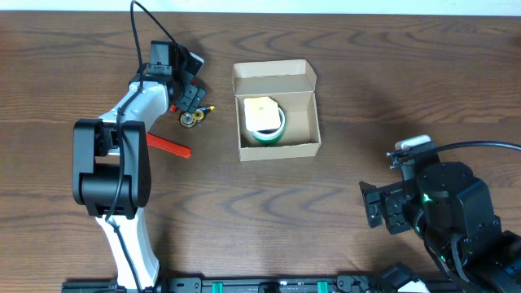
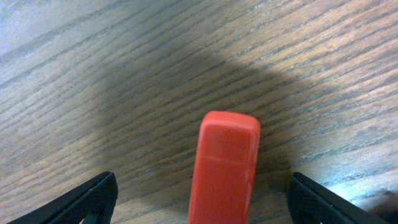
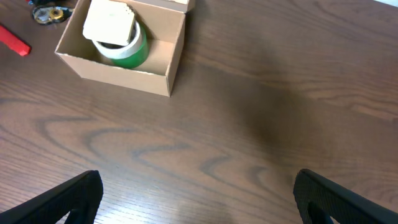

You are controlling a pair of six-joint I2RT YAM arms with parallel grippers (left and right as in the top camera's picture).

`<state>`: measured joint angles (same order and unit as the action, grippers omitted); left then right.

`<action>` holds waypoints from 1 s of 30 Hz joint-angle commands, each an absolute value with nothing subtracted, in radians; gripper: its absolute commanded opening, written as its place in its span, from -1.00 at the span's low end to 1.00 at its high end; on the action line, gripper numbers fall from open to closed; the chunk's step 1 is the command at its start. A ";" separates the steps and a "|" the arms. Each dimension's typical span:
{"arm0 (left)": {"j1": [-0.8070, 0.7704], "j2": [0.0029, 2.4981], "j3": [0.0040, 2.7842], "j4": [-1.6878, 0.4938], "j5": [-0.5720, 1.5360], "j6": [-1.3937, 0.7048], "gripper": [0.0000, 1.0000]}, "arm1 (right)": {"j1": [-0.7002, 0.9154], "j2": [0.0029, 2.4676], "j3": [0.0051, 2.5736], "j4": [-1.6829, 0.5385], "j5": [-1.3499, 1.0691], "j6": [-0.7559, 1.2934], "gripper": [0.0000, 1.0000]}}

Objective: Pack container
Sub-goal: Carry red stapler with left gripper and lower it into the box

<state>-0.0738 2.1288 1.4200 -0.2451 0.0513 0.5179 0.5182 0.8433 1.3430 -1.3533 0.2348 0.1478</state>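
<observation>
The container (image 1: 307,122) is a tan cardboard box at the table's middle back, its flap lid (image 1: 274,74) open and standing at the far side. Inside it lies a green tape roll (image 1: 273,133) with a pale yellow block (image 1: 260,110) on top; both also show in the right wrist view (image 3: 138,51). My left gripper (image 1: 194,96) is left of the box, low over the table. In the left wrist view it is open (image 2: 202,180), with a red oblong object (image 2: 225,165) lying between its fingers, untouched. My right gripper (image 1: 374,207) is open and empty (image 3: 196,180) at the front right.
A red flat stick (image 1: 168,146) lies front-left of the box, also in the right wrist view (image 3: 13,40). A small brass and black item (image 1: 191,119) lies beside the left gripper. Bare wood stretches between the box and my right gripper.
</observation>
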 commanded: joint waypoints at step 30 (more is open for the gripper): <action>-0.072 2.152 1.506 -0.331 0.037 0.322 -0.60 | 0.511 0.843 1.341 -1.354 0.235 0.133 0.98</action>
